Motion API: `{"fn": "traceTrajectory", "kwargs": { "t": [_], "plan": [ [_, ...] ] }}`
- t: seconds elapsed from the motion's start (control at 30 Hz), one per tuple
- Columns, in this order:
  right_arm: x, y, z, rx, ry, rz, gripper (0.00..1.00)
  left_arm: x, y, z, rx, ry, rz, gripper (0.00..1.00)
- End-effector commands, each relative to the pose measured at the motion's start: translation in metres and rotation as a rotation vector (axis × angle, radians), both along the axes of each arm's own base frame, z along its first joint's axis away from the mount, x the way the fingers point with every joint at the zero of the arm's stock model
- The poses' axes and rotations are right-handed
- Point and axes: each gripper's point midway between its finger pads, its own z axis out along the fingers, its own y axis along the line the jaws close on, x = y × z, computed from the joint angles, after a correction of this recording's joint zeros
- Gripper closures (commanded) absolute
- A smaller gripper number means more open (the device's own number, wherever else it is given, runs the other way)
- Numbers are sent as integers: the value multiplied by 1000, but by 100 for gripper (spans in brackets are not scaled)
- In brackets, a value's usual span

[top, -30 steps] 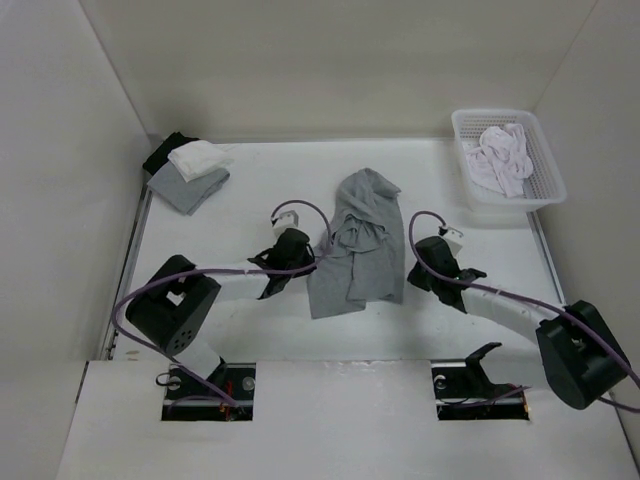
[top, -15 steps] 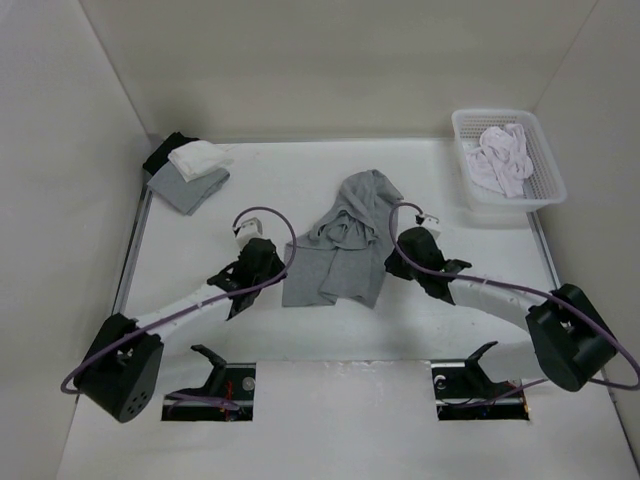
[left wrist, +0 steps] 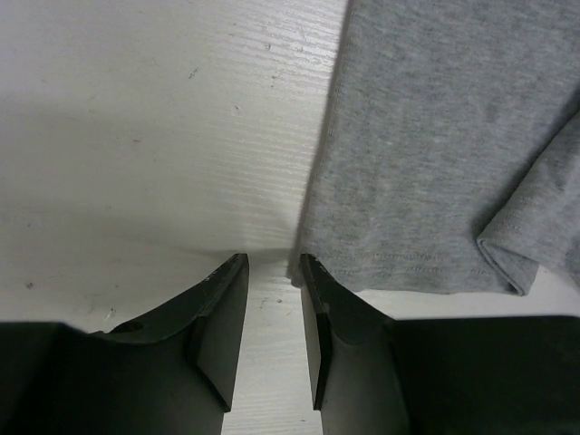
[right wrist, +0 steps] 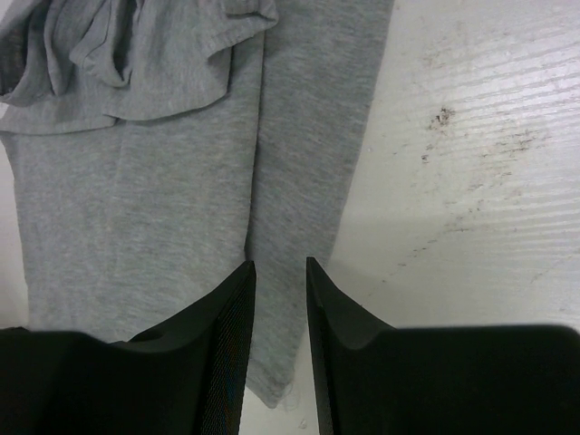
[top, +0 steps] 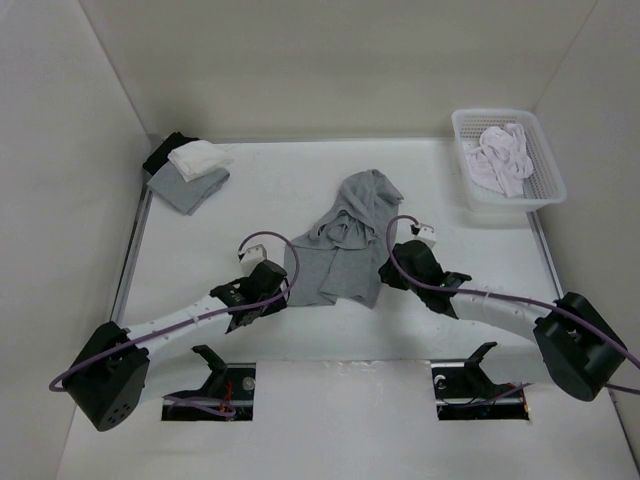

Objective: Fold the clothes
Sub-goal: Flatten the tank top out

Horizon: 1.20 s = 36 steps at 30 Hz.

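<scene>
The grey T-shirt (top: 340, 250) lies crumpled mid-table, its upper half bunched and its lower half flat. My left gripper (top: 280, 297) sits low at the shirt's near left corner. In the left wrist view the left gripper (left wrist: 274, 263) is open with bare table between its fingers, and the hem corner of the shirt (left wrist: 435, 136) touches the right fingertip (left wrist: 308, 265). My right gripper (top: 384, 278) hovers at the shirt's near right edge. The right wrist view has the right gripper (right wrist: 279, 265) open over a flat strip of the shirt (right wrist: 136, 199), gripping nothing.
A white basket (top: 545, 185) with white garments stands at the back right. A small stack of black, white and grey cloths (top: 188, 172) lies at the back left. White walls close in the table on three sides.
My left gripper has opened and let go of the shirt, then moved level to its near left corner. The shirt's lower half shifted left. My right gripper opened wider and moved toward the shirt's right edge.
</scene>
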Motion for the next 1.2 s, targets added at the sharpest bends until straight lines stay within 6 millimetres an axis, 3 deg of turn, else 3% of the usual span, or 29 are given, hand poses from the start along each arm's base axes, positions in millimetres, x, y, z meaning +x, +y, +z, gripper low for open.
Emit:
{"fn": "traceTrajectory", "kwargs": {
  "t": [0.0,0.1,0.23,0.63,0.83,0.93,1.03,1.17],
  "plan": [
    [0,6,4,39,-34,-7,67,-5,-2,0,-49,9,12,71],
    [-4,6,-3,38,-21,-3,67,0,-4,15,-112,-33,25,71],
    [-5,6,-7,36,-14,-6,67,-1,-8,18,-136,-33,16,70],
    [-7,10,-6,43,-13,10,66,-2,-16,-9,-118,28,-10,70],
    [-14,7,-5,41,-2,13,61,-2,-12,-7,-110,25,-10,88],
    [-28,5,-11,20,46,19,59,0,-11,1,-119,3,-9,91],
    [-58,12,-21,-9,129,59,57,5,-18,15,-152,-55,-31,93],
    [-73,15,-29,-10,178,51,57,8,-26,24,-181,-103,-58,93]
  ]
}}
